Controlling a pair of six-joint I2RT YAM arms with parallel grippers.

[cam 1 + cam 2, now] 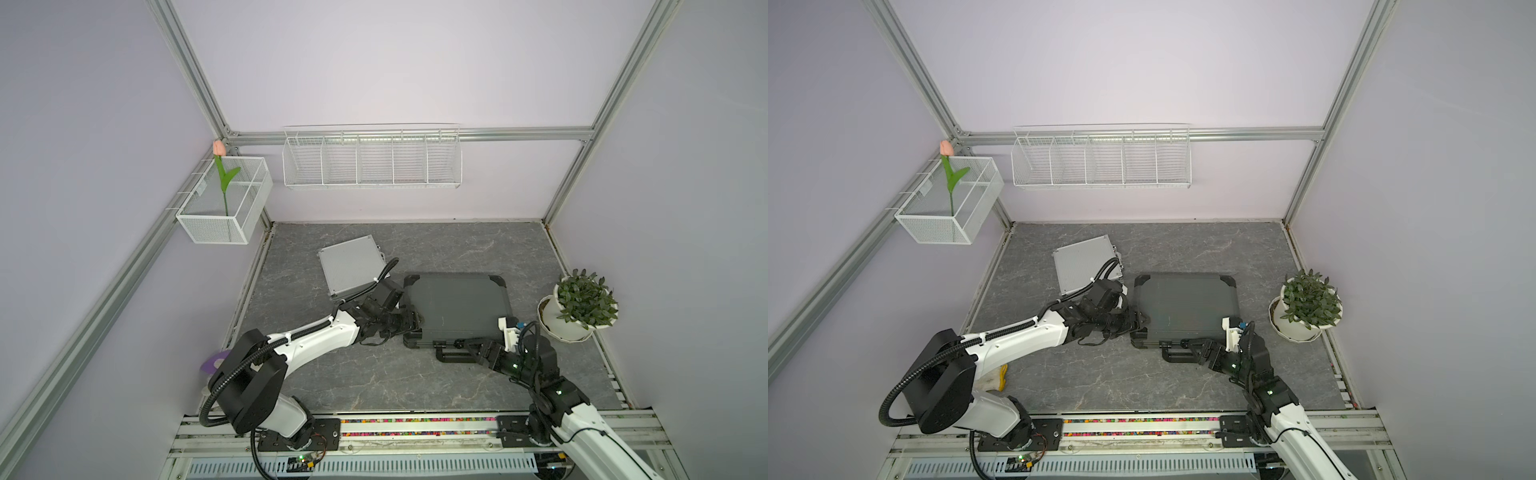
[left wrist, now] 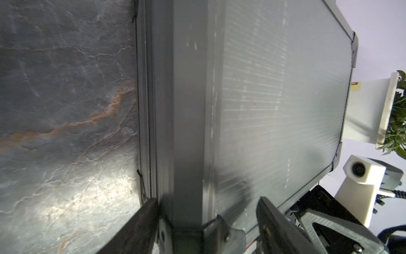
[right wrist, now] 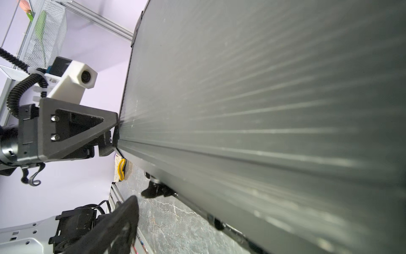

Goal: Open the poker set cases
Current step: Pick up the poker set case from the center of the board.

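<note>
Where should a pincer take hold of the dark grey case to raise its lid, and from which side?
Probably the lid's front rim beside the handle, approached from the robot's side. The dark grey case lies flat with its handle edge facing the robot, so the hinge is likely at the far edge.

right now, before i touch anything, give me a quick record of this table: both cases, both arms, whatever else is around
dark case: flat on the table, lid shut
silver case: flat, shut, farther back on the left, no jaws on it
left arm: jaws astride the dark case's near left corner; grip unclear
right arm: jaws open at the dark case's front edge, by its handle
potted plant: right of the dark case, apart from it
wire baskets: hung on the frame, off the table
</note>
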